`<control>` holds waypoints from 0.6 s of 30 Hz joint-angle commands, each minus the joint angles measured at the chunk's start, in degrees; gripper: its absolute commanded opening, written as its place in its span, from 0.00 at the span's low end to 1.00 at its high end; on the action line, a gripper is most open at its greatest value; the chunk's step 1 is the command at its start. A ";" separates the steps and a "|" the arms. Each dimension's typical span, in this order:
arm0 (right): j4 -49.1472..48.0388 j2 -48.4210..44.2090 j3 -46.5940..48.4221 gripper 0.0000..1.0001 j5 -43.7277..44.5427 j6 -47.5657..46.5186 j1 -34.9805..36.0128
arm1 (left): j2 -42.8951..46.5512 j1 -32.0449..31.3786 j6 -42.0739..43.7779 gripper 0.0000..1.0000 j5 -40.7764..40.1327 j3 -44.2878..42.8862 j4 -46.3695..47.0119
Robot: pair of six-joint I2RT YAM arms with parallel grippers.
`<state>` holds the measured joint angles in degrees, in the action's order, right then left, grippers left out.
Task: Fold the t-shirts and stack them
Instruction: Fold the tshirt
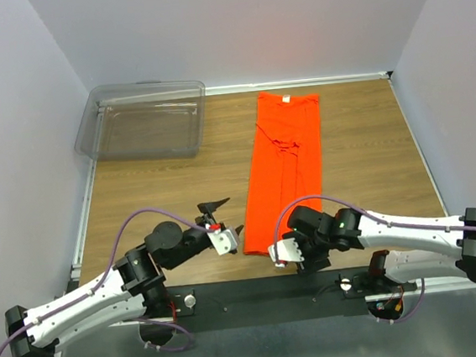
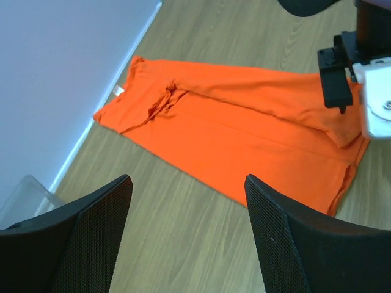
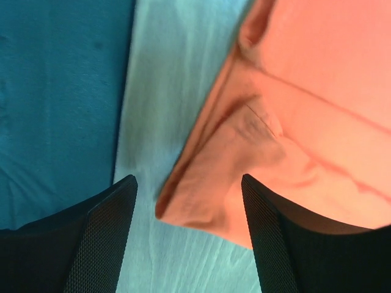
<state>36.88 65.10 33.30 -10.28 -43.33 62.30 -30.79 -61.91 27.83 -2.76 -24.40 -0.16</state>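
1. Mid-table, a little right of centre: shirt (image 1: 286,165) lies flat as a long narrow strip, both sides turned in. The collar and tag (image 2: 118,91) are at the far end, the hem at the near edge by the arm bases.
2. Left gripper (image 2: 188,180): jaws spread wide, nothing in them. It hovers over bare table (image 1: 370,149) just beside the hem's left corner.
3. Right gripper (image 3: 188,183): jaws also apart, nothing pinched. A hem corner lies below, between its fingers.
4. Judgement: both arms sit at the hem because the next fold probably carries it toward the collar. One corner each would keep the strip square.
5. Edges: the hem lies near the table's front edge, so there is little margin there.
6. Room: bare wood on both sides of the strip. The bin (image 1: 144,120) sits in the far left corner, well apart from the fold path.
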 commanded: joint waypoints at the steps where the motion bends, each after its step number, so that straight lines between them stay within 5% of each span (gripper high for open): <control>1: -2.17 -0.24 -0.87 0.75 6.75 3.60 0.45 | -1.11 -4.26 7.41 0.81 5.13 2.43 1.73; 9: -2.17 4.41 -1.04 0.63 5.53 2.90 0.45 | -18.32 -14.46 12.16 0.81 3.74 3.31 7.63; 18: -2.96 7.94 -1.31 0.38 6.07 3.52 0.45 | -18.17 -14.56 13.39 0.81 4.08 6.55 9.74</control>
<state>35.59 70.48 33.52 -5.89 -40.25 62.33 -50.81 -76.25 40.14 0.49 -19.90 6.63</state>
